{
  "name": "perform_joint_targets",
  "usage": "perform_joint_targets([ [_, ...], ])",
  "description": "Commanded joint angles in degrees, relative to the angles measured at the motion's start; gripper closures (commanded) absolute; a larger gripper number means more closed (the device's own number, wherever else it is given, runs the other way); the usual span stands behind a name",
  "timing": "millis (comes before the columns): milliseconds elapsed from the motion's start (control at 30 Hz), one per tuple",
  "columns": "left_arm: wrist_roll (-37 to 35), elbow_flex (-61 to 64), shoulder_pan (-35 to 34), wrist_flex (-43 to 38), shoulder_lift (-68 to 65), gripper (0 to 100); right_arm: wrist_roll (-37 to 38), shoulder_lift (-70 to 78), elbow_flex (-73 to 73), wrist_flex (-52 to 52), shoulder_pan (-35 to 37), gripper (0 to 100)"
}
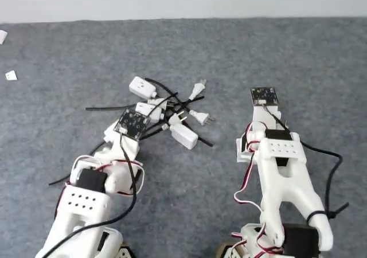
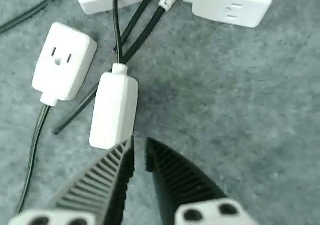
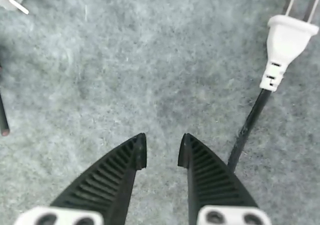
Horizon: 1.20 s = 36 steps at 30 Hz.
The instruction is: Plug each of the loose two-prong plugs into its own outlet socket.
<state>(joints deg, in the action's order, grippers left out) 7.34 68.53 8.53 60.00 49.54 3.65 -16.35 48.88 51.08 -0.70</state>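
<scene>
Grey felt-covered table (image 1: 298,51), seen from above. Left of centre, a tangle of black cords (image 1: 172,100) with white sockets and plugs caught up in it.

Square socket (image 1: 141,87) at the tangle's far left edge. Second socket (image 1: 150,110) in the tangle's middle. Oblong socket block (image 1: 183,135) at the tangle's near right edge. Far plug (image 1: 198,89) at the tangle's far right edge, two bare prongs pointing away from the tangle. Near plug (image 1: 202,118) on the tangle's right side, prongs bare and pointing right. Both lying loose.

Left arm (image 1: 92,183) leaning over the tangle's near left side. Left gripper (image 2: 139,155) low above the felt within the tangle, jaws almost pressed together, just a thin slit, pinching nothing. Just ahead of its tips, a long white block (image 2: 114,110) with a black cord at its far end. Beside that, an upturned socket (image 2: 62,62), slots showing.

Right arm (image 1: 278,166) well apart from the tangle, to its right. Right gripper (image 3: 161,150) above bare felt, jaws spread partway, nothing between them. Ahead and to one side, a white plug (image 3: 290,30), prongs pointing away from the gripper.
</scene>
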Motion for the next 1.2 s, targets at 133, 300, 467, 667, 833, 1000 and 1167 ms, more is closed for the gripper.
perform_joint_targets([
  [133, -0.35, -9.54, 0.35, -3.52, -20.84, 99, 0.79, 0.57, -0.35, -1.36, 0.57, 88.4],
  [300, -3.25, -17.63, -0.09, -4.75, -35.34, 99, 0.79, 0.57, -0.35, -1.45, 0.66, 88.4],
  [467, -4.13, -20.18, -2.99, -8.00, -39.21, 99, 0.79, 0.57, -0.35, -1.45, 0.66, 88.4],
  [667, -4.13, -20.00, -6.68, -8.00, -35.60, 99, 0.79, 0.57, -0.35, -1.45, 0.66, 88.4],
  [833, -4.31, -19.91, -9.32, -8.26, -32.26, 99, 0.79, 0.57, -0.35, -1.45, 0.66, 88.4],
  [1000, -4.22, -19.91, -9.85, -8.35, -31.91, 99, 0.79, 0.75, -0.35, -1.45, 0.66, 88.4],
  [1167, -3.96, -19.82, -9.85, -9.76, -31.91, 99, 0.79, 0.75, -0.35, -1.45, 0.66, 88.4],
])
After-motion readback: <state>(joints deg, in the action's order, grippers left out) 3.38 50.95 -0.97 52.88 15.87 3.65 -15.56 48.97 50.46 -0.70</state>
